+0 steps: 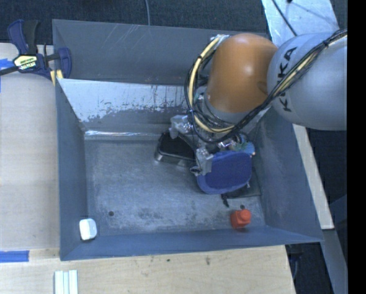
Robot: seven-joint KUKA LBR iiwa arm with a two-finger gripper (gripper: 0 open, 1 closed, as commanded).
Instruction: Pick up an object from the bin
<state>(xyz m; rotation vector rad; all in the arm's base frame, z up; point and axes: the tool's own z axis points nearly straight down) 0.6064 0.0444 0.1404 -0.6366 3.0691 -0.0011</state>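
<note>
Beside the blue pad (227, 171), your gripper (199, 156) hid its jaw state; the crowding black case (172, 147) might have snagged.

The arm (317, 84) was a thick, rounded link in smooth silver-grey, with black capital lettering (283, 78) across its near end, only partly readable. At its wrist sat a glossy orange cover (238, 72), domed like a ball. Bundled cables (199, 81), yellow and black, looped round the cover's left side and swept back over the silver link. Below the dome the gripper (195, 141) showed pale silvery metal brackets, with a few thin coloured wires (235, 143) tucked beside them.
</note>
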